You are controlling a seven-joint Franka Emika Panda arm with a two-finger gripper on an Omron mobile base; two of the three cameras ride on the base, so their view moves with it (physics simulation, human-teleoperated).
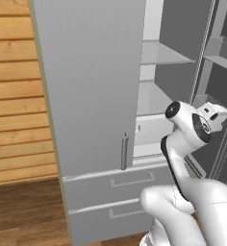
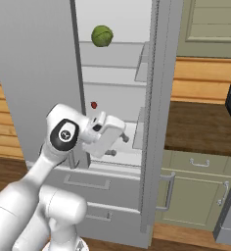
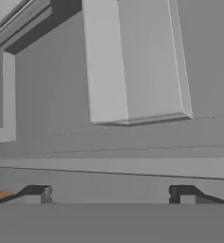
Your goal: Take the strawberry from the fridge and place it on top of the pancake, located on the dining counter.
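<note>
A: How far along is the job?

B: Early, I'd judge. The fridge (image 2: pixel 39 59) has its right-hand door swung wide, so the inside is reachable. The strawberry (image 2: pixel 93 105) sits on a white inner shelf, a tiny red dot toward the left of the opening, well below the green leafy ball (image 2: pixel 102 36) on a higher shelf.

A: And the gripper?

B: The gripper (image 2: pixel 118 145) is at the mouth of the fridge, lower than the berry and a little to its right, not touching it. In the hand view its two dark fingertips (image 3: pixel 38 193) stand far apart with nothing between them, so the claw is spread wide and empty. That view faces grey panels and a boxy door bin rather than the fruit.

A: So what is left?

B: Nearly everything, by my reading: rise and aim at the strawberry, close on it, draw it out, drive to the dining counter and set it on the pancake. I can't place either of those two from here.
</note>
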